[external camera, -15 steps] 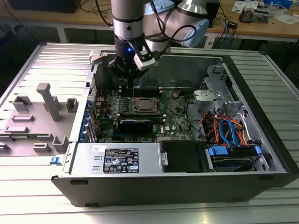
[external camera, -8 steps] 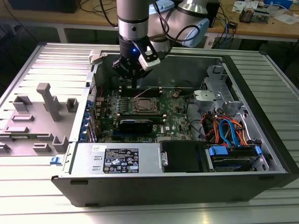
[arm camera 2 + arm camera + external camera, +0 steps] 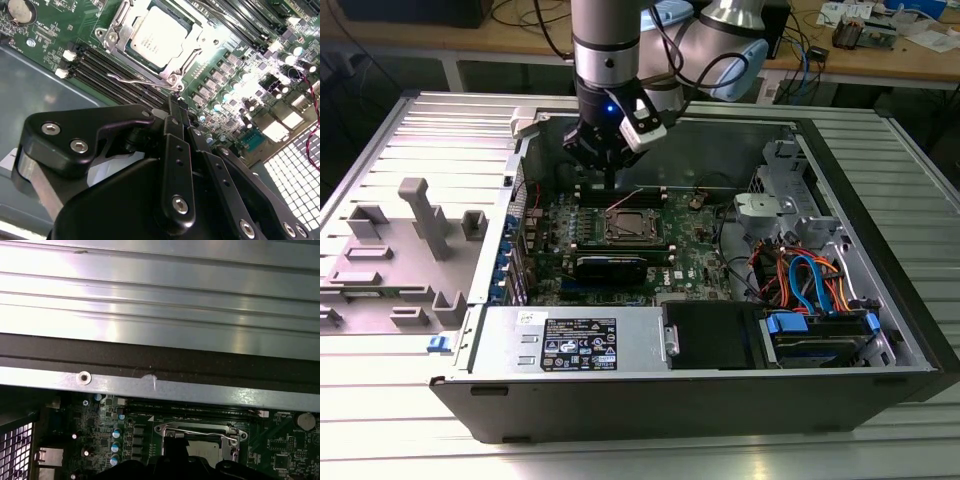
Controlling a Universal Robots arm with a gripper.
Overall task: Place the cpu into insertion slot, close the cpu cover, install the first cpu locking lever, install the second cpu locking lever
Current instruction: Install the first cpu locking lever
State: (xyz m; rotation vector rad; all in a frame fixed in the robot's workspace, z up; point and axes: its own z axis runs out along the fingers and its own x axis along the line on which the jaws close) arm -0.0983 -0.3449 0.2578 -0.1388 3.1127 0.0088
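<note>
I have the gripper (image 3: 610, 180) hanging low inside the open case (image 3: 880, 300), just past the far edge of the socket (image 3: 628, 226) as the exterior view shows it. In the second wrist view its black fingers (image 3: 176, 120) come together into one narrow tip with no gap that I can see, so I read them as closed, and nothing is held between them. That tip (image 3: 175, 102) sits right at a corner of the socket frame, just beside the thin wire lever (image 3: 131, 80) that runs along the socket's near side; I cannot tell whether it touches the lever.

The cpu (image 3: 159, 39) lies flat in the socket just ahead of the tip, its dull silver top showing through the cut-out of the cover (image 3: 192, 47), which lies down around it. In the first wrist view I see the cover (image 3: 162, 429) and a lever (image 3: 200, 432) crossing it, with the cpu (image 3: 205, 450) partly hidden behind the gripper body.

Black memory slots (image 3: 100, 70) run alongside the socket, beside the tip. A long black heatsink (image 3: 610, 266) sits on the board on the socket's other side from the gripper.
</note>
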